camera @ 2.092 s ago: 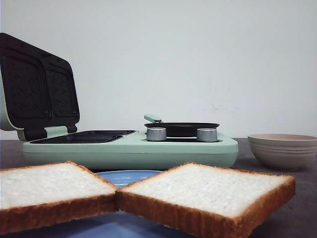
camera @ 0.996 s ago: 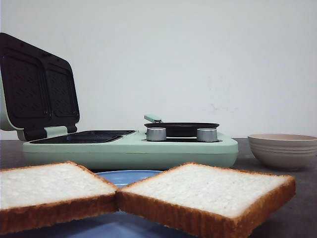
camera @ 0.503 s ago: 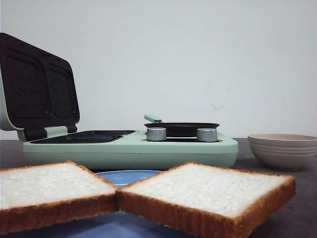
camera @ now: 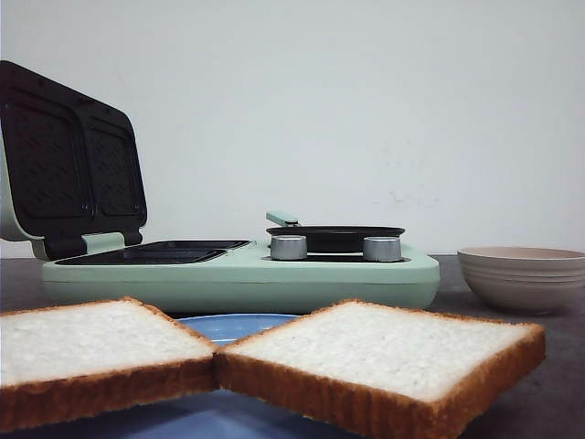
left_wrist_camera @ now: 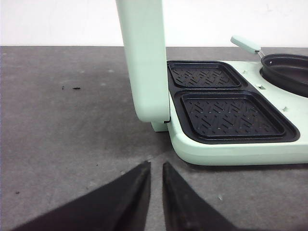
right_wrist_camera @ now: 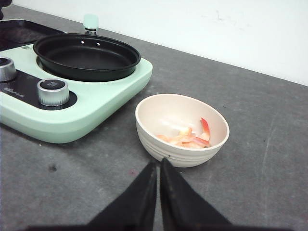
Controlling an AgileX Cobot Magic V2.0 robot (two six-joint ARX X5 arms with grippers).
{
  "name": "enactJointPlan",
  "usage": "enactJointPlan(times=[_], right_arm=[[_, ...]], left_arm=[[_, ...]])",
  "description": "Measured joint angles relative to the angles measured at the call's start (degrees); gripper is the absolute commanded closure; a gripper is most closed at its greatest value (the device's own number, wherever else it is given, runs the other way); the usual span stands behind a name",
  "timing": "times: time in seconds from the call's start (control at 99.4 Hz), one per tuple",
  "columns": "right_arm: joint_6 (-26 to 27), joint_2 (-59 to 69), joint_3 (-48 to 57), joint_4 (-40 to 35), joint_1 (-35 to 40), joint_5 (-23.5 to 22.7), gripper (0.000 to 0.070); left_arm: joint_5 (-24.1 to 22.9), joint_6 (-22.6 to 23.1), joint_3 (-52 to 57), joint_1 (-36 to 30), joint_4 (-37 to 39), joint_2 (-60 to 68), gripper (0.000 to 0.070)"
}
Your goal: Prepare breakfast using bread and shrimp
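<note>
Two slices of white bread, one at the left [camera: 87, 343] and one at the right [camera: 388, 352], lie on a blue plate [camera: 233, 326] at the near edge in the front view. Shrimp [right_wrist_camera: 185, 138] lie in a beige bowl [right_wrist_camera: 182, 129], also seen in the front view [camera: 521, 276]. The mint-green breakfast maker [camera: 238, 274] stands open, with two black sandwich plates [left_wrist_camera: 226, 113] and a black pan [right_wrist_camera: 86, 55]. My left gripper [left_wrist_camera: 155, 167] is shut and empty over the table beside the maker's left end. My right gripper [right_wrist_camera: 159, 164] is shut and empty just before the bowl.
The maker's raised lid [camera: 69, 160] stands upright at the left, also seen edge-on in the left wrist view [left_wrist_camera: 144, 57]. Two silver knobs [camera: 289, 247] sit on the maker's front. The pan handle [left_wrist_camera: 245, 44] points backward. The grey table [left_wrist_camera: 72, 120] ends at a white wall.
</note>
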Motion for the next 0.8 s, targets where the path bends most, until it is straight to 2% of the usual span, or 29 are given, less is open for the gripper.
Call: enactJointPlan(times=[0.241,0.533,0.684,0.804], right_arm=[[0.2,0.0,0.0,1.2,0.0,0.0,0.07],[4.3,0.0,0.0,3.3,0.0,-0.1,0.07],[6.9,0.0,0.0,3.5,0.0,-0.1,0.07],[13.3,0.0,0.0,7.3,0.0,0.1,0.07]], left_arm=[[0.0,0.0,0.0,0.0,0.0,0.0,0.07],[0.1,-1.9,0.0,0.0,0.0,0.0,0.07],[0.4,-8.2,0.0,0.0,0.0,0.0,0.07],[0.4,-17.6,0.0,0.0,2.6,0.0,0.0696]])
